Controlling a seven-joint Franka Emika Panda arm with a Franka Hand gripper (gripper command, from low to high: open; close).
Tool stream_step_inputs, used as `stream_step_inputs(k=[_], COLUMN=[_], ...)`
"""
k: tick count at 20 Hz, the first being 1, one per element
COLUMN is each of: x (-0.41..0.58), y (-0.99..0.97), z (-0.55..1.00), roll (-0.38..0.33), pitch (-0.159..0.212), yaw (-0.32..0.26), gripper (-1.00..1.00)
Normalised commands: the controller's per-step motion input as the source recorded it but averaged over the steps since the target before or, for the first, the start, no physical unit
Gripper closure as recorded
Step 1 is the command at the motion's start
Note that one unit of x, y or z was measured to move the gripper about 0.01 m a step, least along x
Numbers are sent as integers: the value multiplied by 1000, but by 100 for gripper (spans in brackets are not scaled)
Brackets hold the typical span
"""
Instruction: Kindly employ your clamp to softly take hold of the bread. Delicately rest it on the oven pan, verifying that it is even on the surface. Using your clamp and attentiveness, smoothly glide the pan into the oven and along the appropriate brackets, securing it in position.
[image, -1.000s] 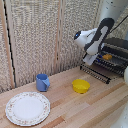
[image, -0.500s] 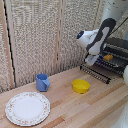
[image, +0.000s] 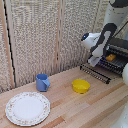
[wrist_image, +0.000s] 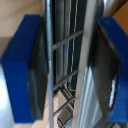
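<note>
- Exterior view: white robot arm's clamp hangs at the front edge of the flat dark metal oven pan, which juts from the boxy dark-and-silver toaster oven. I see the small orange-brown bread on the pan, and a yellow bowl nearby.
- Wrist view: blue-tipped fingers sit apart on either side of a thin pan bar; I cannot tell whether they grip it.

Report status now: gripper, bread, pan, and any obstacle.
White gripper has blue fingers either side of dark barred oven pan edge; cannot tell whether they grip it. Orange-brown bread on pan at oven mouth. No obstacle seen.
</note>
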Motion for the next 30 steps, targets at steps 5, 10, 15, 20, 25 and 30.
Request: stream_step_inputs(k=[5,10,15,20,25,30], x=[-91,-162,-149,-116,-182,-289], y=[-889,-915,-748,-798,-815,-783], z=[146,471,642,623,235,9], roll=[81,80,166,154,56,-107], pitch=[-81,-125,-96,-92,-72,-72], yaw=[14,0,0,0,30,64], gripper=[100,100,100,100,100,100])
